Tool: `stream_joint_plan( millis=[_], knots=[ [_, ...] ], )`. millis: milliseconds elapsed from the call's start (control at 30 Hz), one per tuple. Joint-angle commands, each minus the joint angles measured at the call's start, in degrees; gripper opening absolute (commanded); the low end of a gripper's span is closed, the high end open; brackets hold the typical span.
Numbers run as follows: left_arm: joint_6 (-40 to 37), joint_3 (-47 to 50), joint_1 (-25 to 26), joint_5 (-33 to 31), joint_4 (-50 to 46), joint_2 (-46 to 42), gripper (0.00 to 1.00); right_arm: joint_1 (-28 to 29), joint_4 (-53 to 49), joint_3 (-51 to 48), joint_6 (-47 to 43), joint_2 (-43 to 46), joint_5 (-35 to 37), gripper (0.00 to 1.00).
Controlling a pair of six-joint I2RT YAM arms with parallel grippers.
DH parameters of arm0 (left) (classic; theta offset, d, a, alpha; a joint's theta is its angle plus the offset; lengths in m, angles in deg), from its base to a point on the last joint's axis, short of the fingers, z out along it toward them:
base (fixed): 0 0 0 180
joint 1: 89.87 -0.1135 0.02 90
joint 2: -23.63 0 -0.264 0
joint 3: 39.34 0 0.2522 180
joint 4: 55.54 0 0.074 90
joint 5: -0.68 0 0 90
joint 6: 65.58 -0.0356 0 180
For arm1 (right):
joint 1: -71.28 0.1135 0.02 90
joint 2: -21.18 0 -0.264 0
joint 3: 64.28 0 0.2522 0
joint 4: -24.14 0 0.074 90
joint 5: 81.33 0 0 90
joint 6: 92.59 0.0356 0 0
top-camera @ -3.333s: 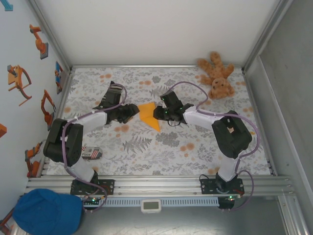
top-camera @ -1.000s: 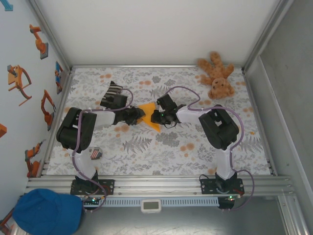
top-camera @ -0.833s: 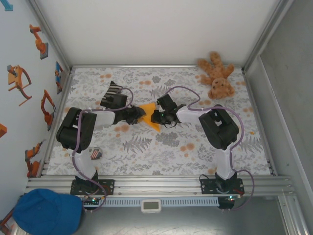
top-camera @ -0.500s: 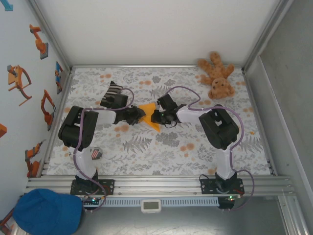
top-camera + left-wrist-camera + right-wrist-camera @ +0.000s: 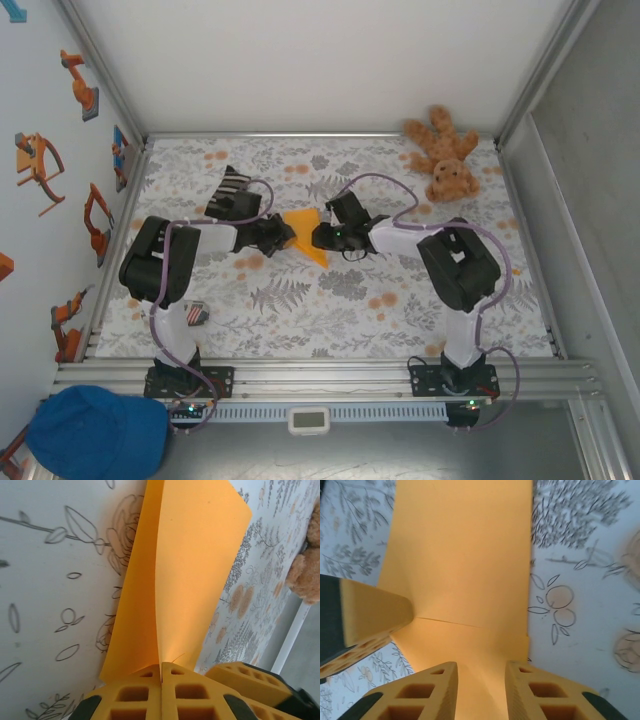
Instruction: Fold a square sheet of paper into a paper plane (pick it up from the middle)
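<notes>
Orange-yellow paper (image 5: 303, 236) sits folded near the middle of the tabletop (image 5: 330, 300), a point aimed at the near edge. It's creased, one flap lifted off the surface.

Overhead; wrists close (perhaps sharing paper (image 5: 185, 555)).

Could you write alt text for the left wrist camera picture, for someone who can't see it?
An orange paper, folded along a crease, is pinched between the shut yellow jaws of the left gripper, over a floral tablecloth. A teddy bear peeks in at the right edge.
</notes>
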Motion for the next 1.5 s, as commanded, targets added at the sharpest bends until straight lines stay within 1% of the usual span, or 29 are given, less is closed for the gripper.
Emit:
stream_joint_plan(
  millis=[0,167,267,433,700,1133,1167,1333,1467],
  knots=[
    [-1.00,-2.01,-0.57,-2.55,-4.56,-3.33,0.04,-0.25,2.11,-1.88,-8.28,5.49,5.99,0.34],
    [-0.56,-4.83,-0.56,-8.02,-13.99,-5.67,0.04,2.08,0.74,-2.59,-19.01,7.48,12.25,0.35],
    [1.15,-5.34,-0.45,-9.46,-15.14,-6.21,0.04,4.72,0.39,-2.10,-24.08,7.05,14.10,0.35],
    [1.67,-7.06,-0.16,-10.93,-17.80,-5.91,0.04,8.12,-0.32,0.12,-28.17,3.70,14.49,0.33],
    [1.74,-8.92,0.29,-11.74,-19.97,-5.44,0.06,10.78,-1.20,3.22,-30.21,-0.65,15.99,0.33],
    [2.54,-9.66,0.52,-11.82,-20.94,-5.26,0.07,11.19,-0.35,4.30,-28.91,-3.70,15.19,0.33],
    [2.56,-9.65,0.51,-11.80,-20.83,-5.26,0.07,11.15,-0.16,4.25,-28.86,-3.73,15.27,0.33],
    [2.72,-9.53,0.43,-11.75,-20.85,-5.24,0.08,11.19,0.12,4.06,-28.67,-3.76,16.00,0.22],
    [2.56,-9.52,0.29,-11.81,-21.22,-5.48,0.12,11.14,-0.05,4.00,-28.73,-3.54,16.51,0.18]
  ],
)
